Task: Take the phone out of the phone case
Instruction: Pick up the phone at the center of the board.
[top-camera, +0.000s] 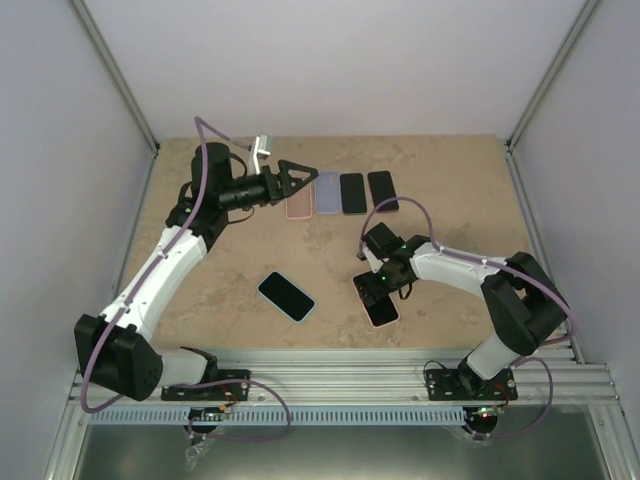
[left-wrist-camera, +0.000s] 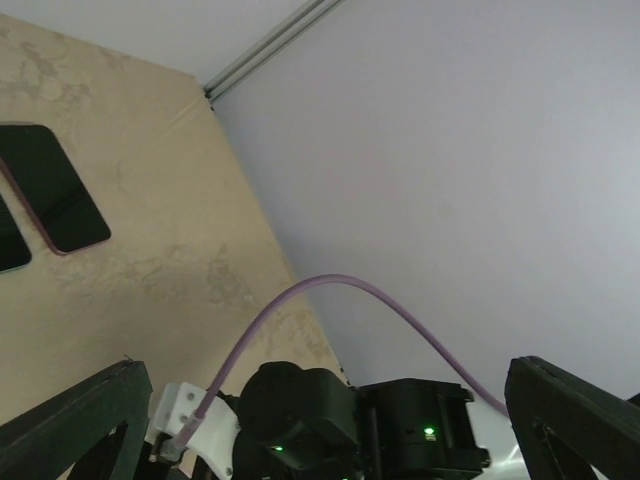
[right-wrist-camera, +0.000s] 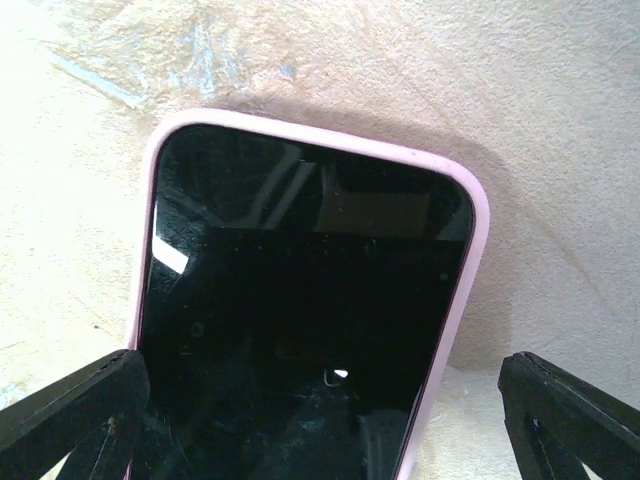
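Note:
A phone (right-wrist-camera: 300, 300) with a black screen lies face up on the table in a pink phone case (right-wrist-camera: 472, 250). My right gripper (right-wrist-camera: 320, 430) hovers right over it, open, with one finger either side of the case's long edges and no contact that I can see. From above, the same phone (top-camera: 384, 312) lies near the front middle, partly under the right gripper (top-camera: 378, 292). My left gripper (top-camera: 312, 180) is raised at the back, open and empty, pointing right above a row of phone cases and phones. In its own view the left gripper (left-wrist-camera: 325, 430) faces the right arm.
Phone cases and phones lie in a row at the back: an empty pink case (top-camera: 298, 203), an empty lavender one (top-camera: 327, 193) and two dark phones (top-camera: 352, 193). A phone in a light blue case (top-camera: 287, 296) lies front left. A dark phone (left-wrist-camera: 55, 190) shows at the left of the left wrist view.

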